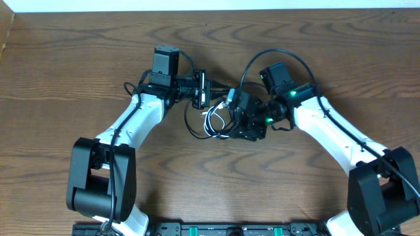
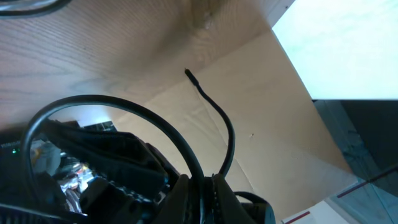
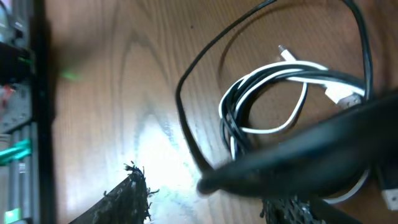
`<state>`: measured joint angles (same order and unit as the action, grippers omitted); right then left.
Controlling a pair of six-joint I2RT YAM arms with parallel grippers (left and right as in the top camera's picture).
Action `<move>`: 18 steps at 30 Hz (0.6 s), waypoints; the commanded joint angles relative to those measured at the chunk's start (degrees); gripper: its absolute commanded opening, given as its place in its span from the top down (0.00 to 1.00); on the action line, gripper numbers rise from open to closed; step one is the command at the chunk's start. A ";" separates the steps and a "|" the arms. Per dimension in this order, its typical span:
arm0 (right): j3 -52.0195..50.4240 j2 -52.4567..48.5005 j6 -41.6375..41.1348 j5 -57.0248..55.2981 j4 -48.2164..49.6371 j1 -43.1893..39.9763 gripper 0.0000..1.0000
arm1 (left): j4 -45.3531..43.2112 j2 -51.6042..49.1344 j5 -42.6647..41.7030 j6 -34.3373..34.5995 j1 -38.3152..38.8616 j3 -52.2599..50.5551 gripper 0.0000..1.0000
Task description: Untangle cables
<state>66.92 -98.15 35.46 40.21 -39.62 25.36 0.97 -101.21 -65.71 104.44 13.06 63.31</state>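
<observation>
The black and white cables (image 1: 215, 120) lie bunched mid-worktop (image 1: 79, 52). My left gripper (image 1: 207, 92), at their 11 o'clock, is clamped, apparently on a black strand. My right gripper (image 3: 205, 199), at 3 o'clock, has its jaws apart.

The right claw (image 1: 235, 121) hides part of the cables (image 1: 213, 122).

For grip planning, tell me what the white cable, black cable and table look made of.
White cable: smooth, glossy plastic jacket, probably. Black cable: thin rubbery or plastic sheath, curls freely. Table: wood or wood-look laminate; grain, slight sheen.
</observation>
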 commanded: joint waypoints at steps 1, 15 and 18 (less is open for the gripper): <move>0.04 1.49 1.44 -5.44 1.22 2.16 0.48 | -0.46 -0.57 -1.53 0.70 -0.24 -0.31 0.93; 0.04 2.60 -4.39 -15.45 7.96 5.33 0.68 | -0.46 -0.57 -1.79 0.81 -0.26 -0.31 0.93; 0.04 4.57 -5.38 -14.58 8.61 5.33 0.73 | -0.50 -0.57 -1.81 1.33 -0.26 -0.31 0.93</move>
<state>66.92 -96.90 32.42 25.69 -31.90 30.30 0.58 -101.25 -65.87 105.06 12.53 63.31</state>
